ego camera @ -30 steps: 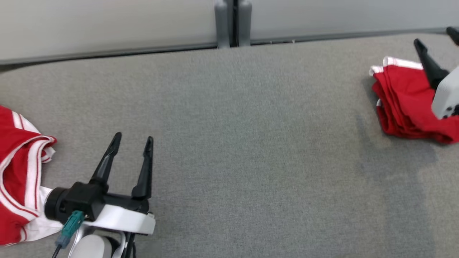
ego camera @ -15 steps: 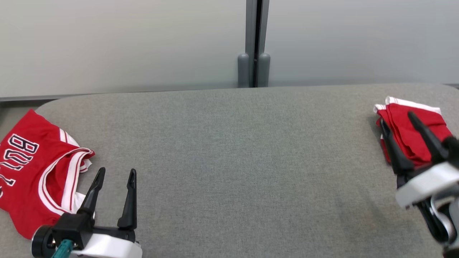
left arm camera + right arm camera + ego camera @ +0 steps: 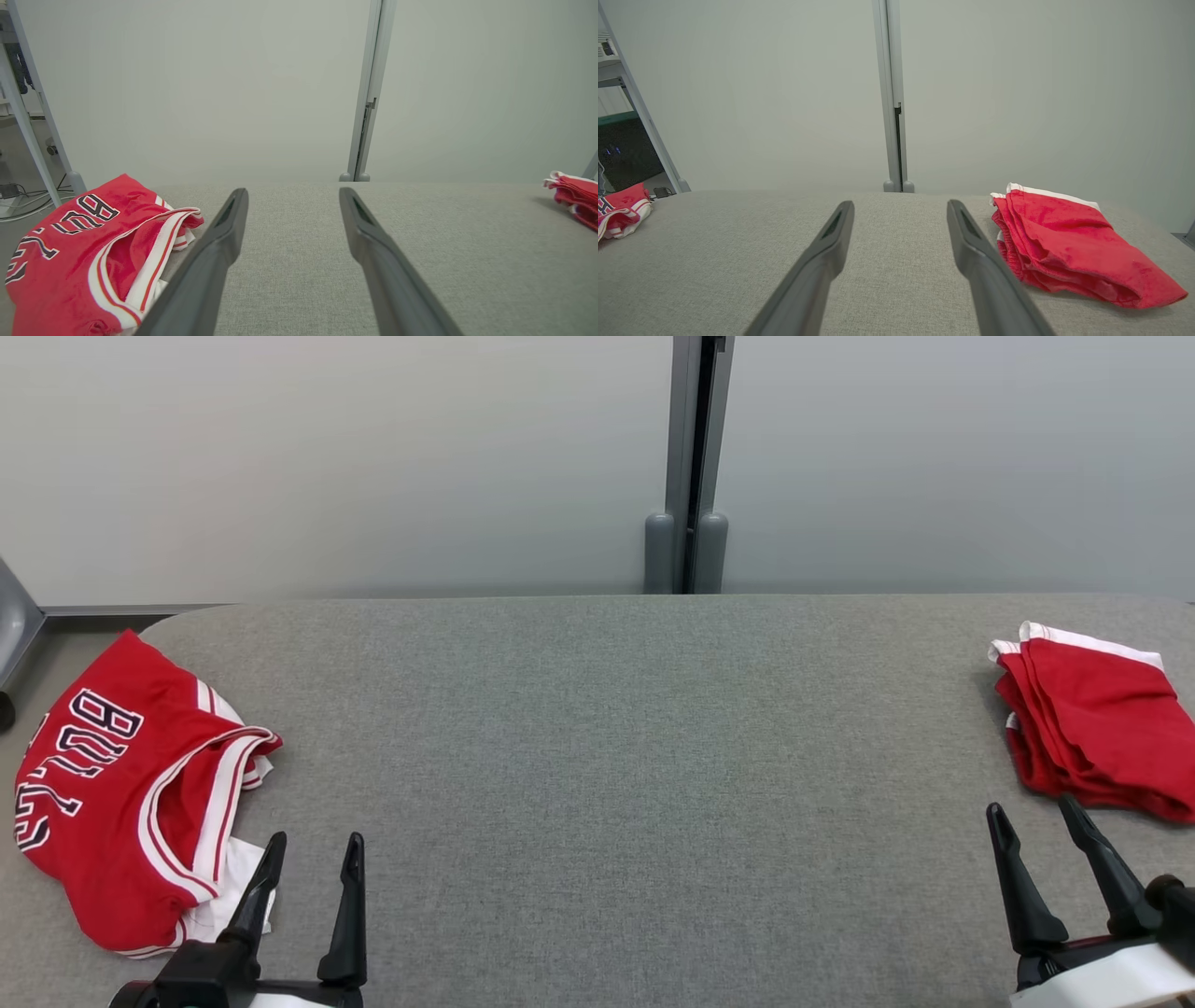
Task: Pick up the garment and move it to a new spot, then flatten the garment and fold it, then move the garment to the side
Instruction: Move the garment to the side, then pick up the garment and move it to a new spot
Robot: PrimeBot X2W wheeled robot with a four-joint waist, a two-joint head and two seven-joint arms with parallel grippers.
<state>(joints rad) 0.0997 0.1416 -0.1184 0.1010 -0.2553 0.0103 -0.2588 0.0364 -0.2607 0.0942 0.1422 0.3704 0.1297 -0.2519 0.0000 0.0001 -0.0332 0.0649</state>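
Grey table [image 3: 597,756] — folded garment [image 3: 1092,719] at right; left gripper [image 3: 316,842], right gripper [image 3: 1029,805] spread — empty.

"BULLS" in black, white-edged letters across red jersey [image 3: 112,831], partly creased.

Your folded red garment [image 3: 1097,719] lies just beyond the right jaws; a crumpled red jersey [image 3: 112,803] sits beside the left jaws.

The robot's left pincer [image 3: 316,845] and right pincer [image 3: 1030,807] each carry two long, matte-black fingers [image 3: 1019,887] tapering to blunt tips, with a narrow slot [image 3: 225,213] recessed near each tip. They root in black blocks [image 3: 201,971]. Glossy white casing [image 3: 1102,985] backs the right one and, seemingly, the left.
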